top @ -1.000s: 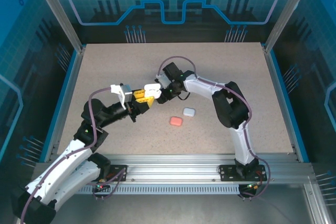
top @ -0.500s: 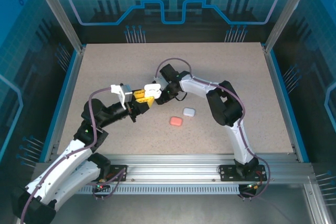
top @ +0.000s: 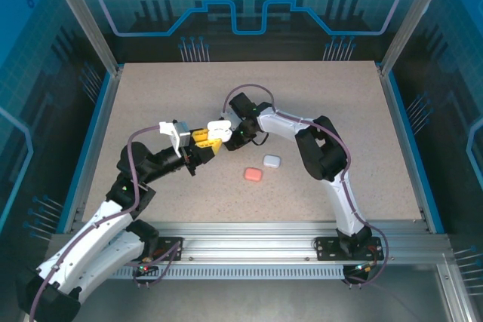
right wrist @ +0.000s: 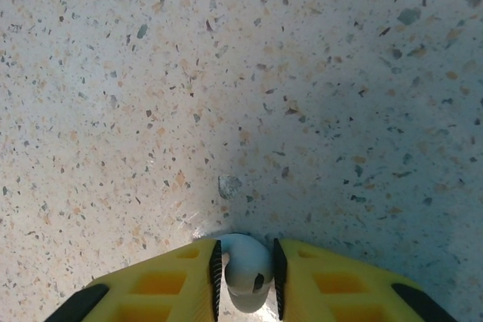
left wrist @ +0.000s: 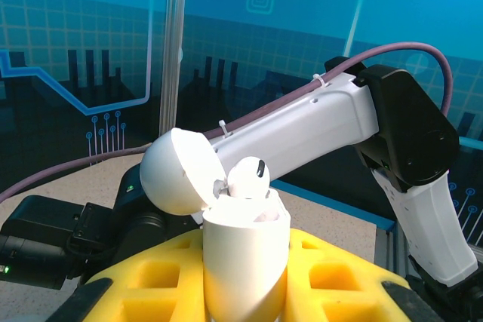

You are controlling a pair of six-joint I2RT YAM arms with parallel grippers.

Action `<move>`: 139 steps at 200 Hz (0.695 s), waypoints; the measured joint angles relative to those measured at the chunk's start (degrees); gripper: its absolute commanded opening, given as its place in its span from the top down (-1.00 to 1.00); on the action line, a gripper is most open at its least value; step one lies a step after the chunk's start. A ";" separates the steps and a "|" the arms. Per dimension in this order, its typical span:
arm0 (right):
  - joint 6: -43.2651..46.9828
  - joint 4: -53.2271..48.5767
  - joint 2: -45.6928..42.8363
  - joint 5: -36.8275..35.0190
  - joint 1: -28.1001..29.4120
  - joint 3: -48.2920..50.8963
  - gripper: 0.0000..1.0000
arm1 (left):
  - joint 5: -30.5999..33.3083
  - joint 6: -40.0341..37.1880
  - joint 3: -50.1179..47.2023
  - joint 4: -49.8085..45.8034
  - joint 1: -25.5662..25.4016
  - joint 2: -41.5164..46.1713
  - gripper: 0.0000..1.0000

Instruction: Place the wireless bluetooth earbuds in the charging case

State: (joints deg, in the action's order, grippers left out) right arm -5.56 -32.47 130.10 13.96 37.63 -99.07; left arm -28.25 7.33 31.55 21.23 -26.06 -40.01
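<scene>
speckled worktop (top: 151, 96) inside a blue-walled cell. left arm (top: 113, 209) reaches in from the near left and right arm (top: 324, 156) bends in from the near right. the two meet just left of the worktop centre.

left fingers (left wrist: 189, 292), yellow, are closed tight on the white charging case (left wrist: 245, 254) and hold it upright off the worktop. its rounded lid (left wrist: 177, 171) is flipped open to the left.

right fingers (right wrist: 198, 262), yellow with black pads, are nearly closed and still closing around a white bud (right wrist: 245, 265) between the pads, on bare worktop.

two other cases lie closed on the worktop, near the centre and right of the held one: a pink case (top: 253, 174) and a pale case (top: 272, 161). they sit just beside each other, with no fingers on them.

a white earbud (left wrist: 249, 179) with a dark oval spot sits at the mouth of the held case, beside the lid hinge. cannot tell if it is the same one the right fingers are closing around, or how deep it is seated.
</scene>
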 measured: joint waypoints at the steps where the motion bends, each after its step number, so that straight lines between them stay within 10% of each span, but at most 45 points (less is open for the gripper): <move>1: 0.00 -0.02 0.00 -0.02 0.00 0.00 0.50 | 0.00 0.00 0.00 0.00 0.00 0.00 1.00; 139: 0.15 1.44 -6.05 -1.01 0.59 6.75 0.64 | 0.22 0.00 -0.66 -0.48 0.00 0.70 1.00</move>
State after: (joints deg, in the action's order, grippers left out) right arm -5.41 -31.03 124.05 12.95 38.22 -92.31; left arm -28.03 7.33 30.89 20.75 -26.06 -39.31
